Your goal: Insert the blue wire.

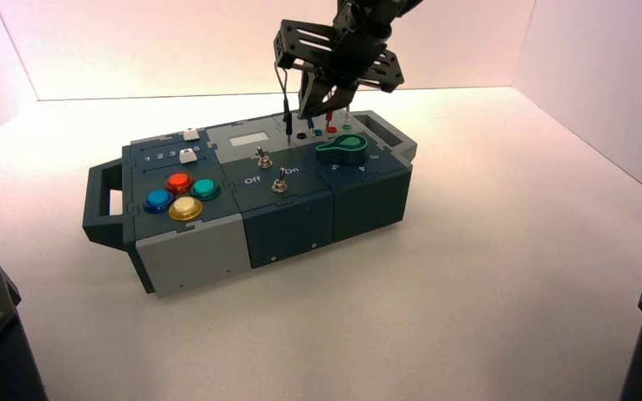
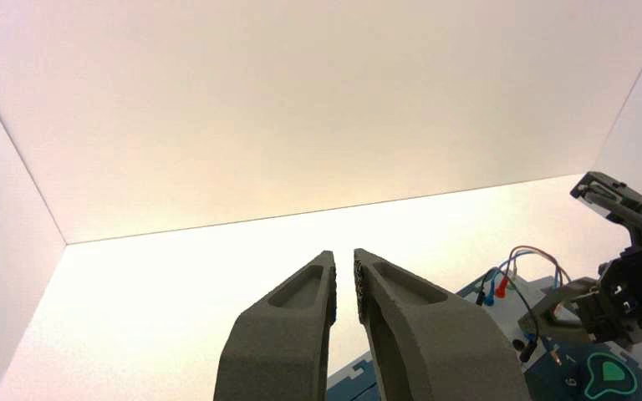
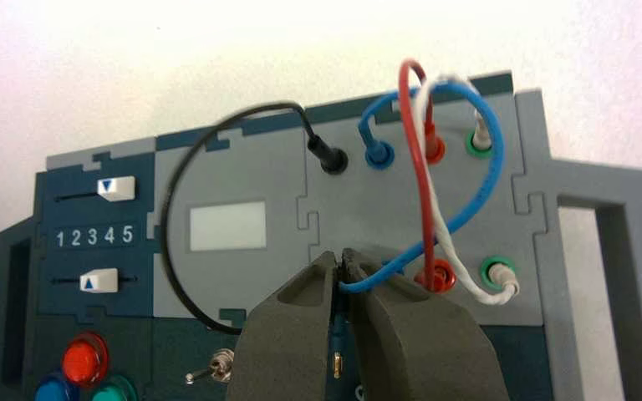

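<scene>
Blue wire (image 3: pixel 493 167) plugged at one end, its other plug in the right gripper (image 3: pixel 340 257)

The right gripper is above the far part of the box (image 1: pixel 185 257), between the white display panel (image 3: pixel 227 225) and the paired sockets. Its jaws are closed on the blue wire's loose plug, whose bare metal pin (image 3: pixel 338 364) sticks out below them. From there the wire loops up and over to its other plug (image 3: pixel 377 153), which sits in the blue socket of the far row.

Beside it, the red lead (image 3: pixel 414 125) and the white lead (image 3: pixel 437 200) each run from the far row to the near row, crossing the blue loop. The black lead (image 3: pixel 170 200) has one end in the far black socket (image 3: pixel 334 161); its other plug (image 1: pixel 288 124) dangles over the box beside the right gripper.

The left gripper (image 2: pixel 344 263) waits off to the side, aimed at the back wall, its jaws a narrow gap apart with nothing between them.

On the box's left end, one white slider (image 3: pixel 116 189) stands over the 4 and 5, the other (image 3: pixel 99 281) under the 3 and 4. Red (image 1: pixel 179 183), blue (image 1: pixel 159 200), green (image 1: pixel 205 189) and yellow (image 1: pixel 185 208) buttons cluster nearer me. A green knob (image 1: pixel 342 149) is on the right.
</scene>
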